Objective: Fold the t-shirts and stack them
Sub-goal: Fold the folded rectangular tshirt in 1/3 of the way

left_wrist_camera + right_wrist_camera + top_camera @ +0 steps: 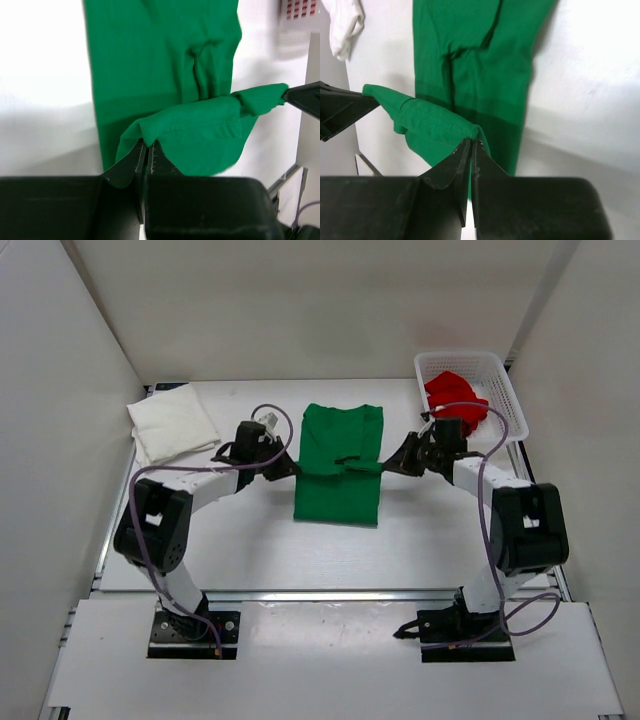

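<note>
Mid-fold at the centre of the table (pixel 240 540): our left gripper (pixel 296 470) and right gripper (pixel 386 466) are each pinched tight on one end of a stitched edge of the green t-shirt (pixel 338 495). The strip is raised and stretched crosswise between them. The rest of the shirt lies flat, its long axis running from the near side to the far, squarely between the two hands, so neither arm is nearer. Both forearms reach inward from the sides, low over the cloth, fingertips facing each other. We judge the next move must carry the raised edge along that long axis, both hands in step. The white t-shirt (pixel 172 423) lies folded at far left, and the red t-shirt (pixel 455 397) sits in the basket (pixel 508 390) at far right.
</note>
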### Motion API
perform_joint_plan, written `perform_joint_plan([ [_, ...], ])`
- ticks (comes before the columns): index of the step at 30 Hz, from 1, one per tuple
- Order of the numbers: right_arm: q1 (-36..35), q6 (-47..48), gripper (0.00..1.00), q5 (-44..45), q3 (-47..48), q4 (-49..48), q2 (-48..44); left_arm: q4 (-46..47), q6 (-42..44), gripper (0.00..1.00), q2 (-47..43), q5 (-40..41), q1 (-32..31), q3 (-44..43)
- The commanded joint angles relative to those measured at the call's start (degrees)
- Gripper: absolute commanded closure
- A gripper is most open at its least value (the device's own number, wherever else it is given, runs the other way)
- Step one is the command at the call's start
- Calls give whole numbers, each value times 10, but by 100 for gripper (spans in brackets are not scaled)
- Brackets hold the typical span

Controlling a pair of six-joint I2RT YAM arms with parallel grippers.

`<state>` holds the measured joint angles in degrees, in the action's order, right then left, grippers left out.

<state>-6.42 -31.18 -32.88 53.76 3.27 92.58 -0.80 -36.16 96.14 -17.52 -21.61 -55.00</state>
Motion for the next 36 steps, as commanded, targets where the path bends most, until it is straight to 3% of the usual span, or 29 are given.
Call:
perform_joint_plan([
  [1, 21, 13, 100, -10, 49, -29, 44, 9, 11, 100, 42, 13, 9, -62],
  [9, 12, 27, 100, 9, 131, -12, 146, -3, 5, 86, 125, 5, 9, -119],
  [12, 7, 35, 97, 25, 161, 7, 161, 19, -4, 70, 119, 2, 19, -108],
  [14, 5, 42, 86, 33, 172, 31, 155, 20, -6, 55, 103, -4, 21, -107],
  [15, 0, 44, 78, 43, 176, 38, 148, 26, -11, 54, 82, -2, 18, -95],
  [17, -9, 50, 70, 66, 166, 41, 113, 50, -10, 56, 37, 17, 10, -54],
  [20, -26, 48, 68, 103, 127, 23, 54, 81, -17, 62, -27, 40, -27, 8],
  [23, -65, 50, 87, 103, 79, -11, 32, 112, -35, 63, -32, 34, -68, 50],
  [27, -128, 90, 100, 90, 114, 36, 85, 127, -39, 68, 35, 20, -88, 58],
  [30, -168, 111, 100, 106, 160, 59, 131, 143, -48, 72, 57, 4, -78, 92],
  [36, -183, 106, 100, 84, 223, 64, 209, 187, -58, 71, 4, 13, -99, 168],
])
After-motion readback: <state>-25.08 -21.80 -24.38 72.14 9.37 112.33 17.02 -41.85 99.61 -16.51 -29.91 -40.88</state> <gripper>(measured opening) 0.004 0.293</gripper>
